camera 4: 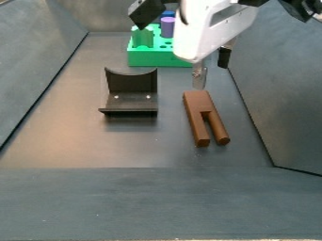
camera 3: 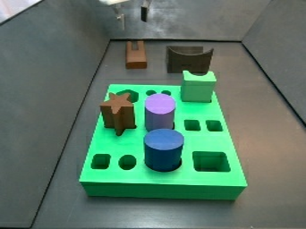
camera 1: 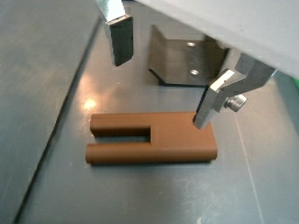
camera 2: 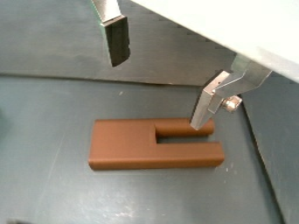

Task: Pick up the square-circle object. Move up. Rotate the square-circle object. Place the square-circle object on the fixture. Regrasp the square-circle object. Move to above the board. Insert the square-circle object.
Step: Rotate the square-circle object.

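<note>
Side view, looking along the floor: the board point(camera 3: 162, 143) is lying nearest the camera, bright green, with several of its holes filled. A brown star-shaped peg point(camera 3: 117, 112) is standing at one side, a purple cylinder point(camera 3: 160, 114) beside it in the middle, a blue cylinder point(camera 3: 164, 148) in front of that, and a pale green block point(camera 3: 199, 86) is sitting at the far corner. Other holes, among them a square one and small round ones, are showing open. Beyond the board the fixture point(camera 3: 189, 59) is standing on the dark floor, and the square-circle object point(camera 3: 136, 55) is lying flat just beside it, apart from it. In a side view from the opposite end, the square-circle object point(camera 4: 205, 115) is stretching lengthwise along the floor, reddish-brown, with a slot splitting one end into two prongs; the fixture point(camera 4: 128, 92) is sitting next to it, and the board point(camera 4: 156, 49) is well behind. The gripper point(camera 1: 163, 74) is hanging above the piece with its fingers spread wide and nothing between them. In both wrist views one finger point(camera 2: 205, 107) is reaching down close to one end of the piece point(camera 2: 156, 145), though contact cannot be told, while the other finger point(camera 2: 115, 40) is staying well off to the side over bare floor. The grey walls are sloping up on both sides; the piece is lying nearer one wall, with open floor around it.
</note>
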